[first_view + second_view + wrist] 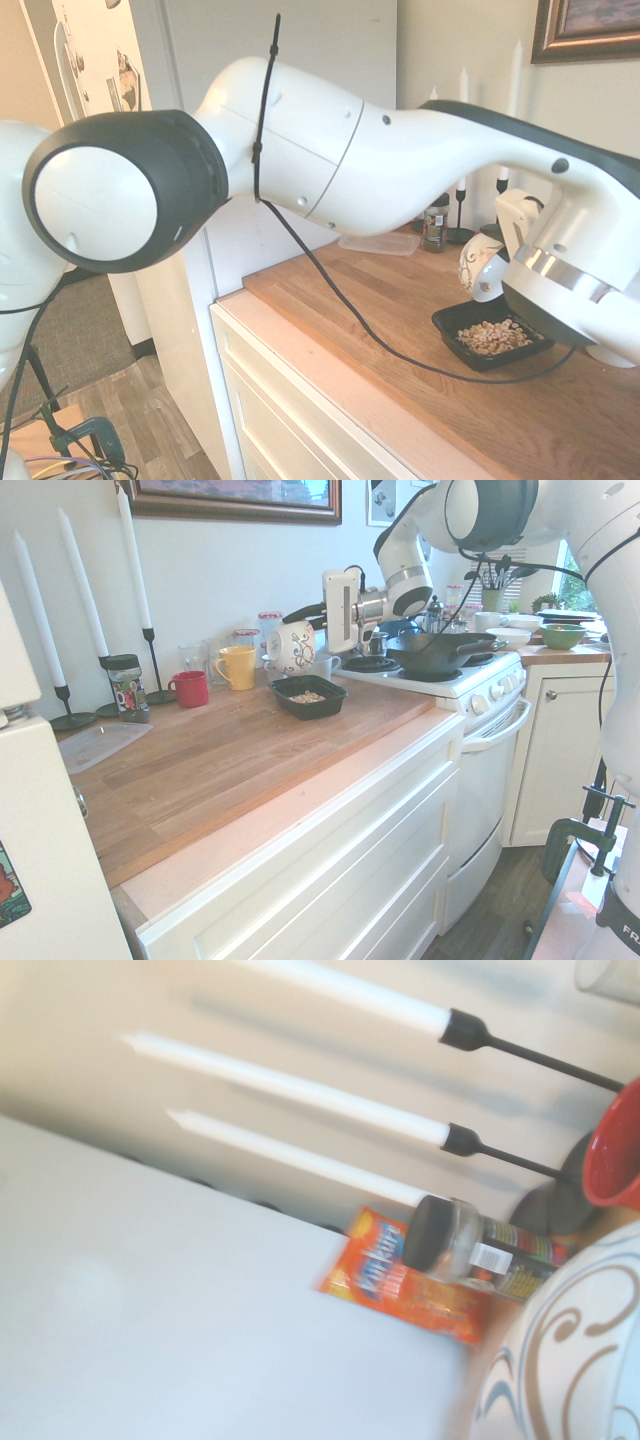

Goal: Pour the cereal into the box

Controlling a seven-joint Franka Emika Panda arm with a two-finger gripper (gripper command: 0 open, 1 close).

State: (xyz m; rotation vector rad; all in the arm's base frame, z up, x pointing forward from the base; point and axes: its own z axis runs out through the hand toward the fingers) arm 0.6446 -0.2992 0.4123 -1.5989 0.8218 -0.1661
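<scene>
The tool (291, 617) is being kept nearly closed, with the patterned bowl (293, 648) being gripped at its rim and held steeply tilted beside the box (324, 709). The cereal (493, 337) is being held in a loose pile inside the box, so the pouring step is being judged as all but finished. Whether any pieces are being retained in the bowl cannot be told, as its inside is being hidden. A brief check for leftovers is being called for next, then the bowl is being best raised, turned upright and set down away from the box. The box is being supported by the table (190, 770), near its stove end, with the stove (455, 688) and the pan (437, 653) being placed just beyond. Movement on the wall side is being limited by the yellow mug (237, 667) and the red mug (189, 688). More room is being offered by the bare wood toward the clear flat container (105, 744), provided that the front edge is being avoided.
</scene>
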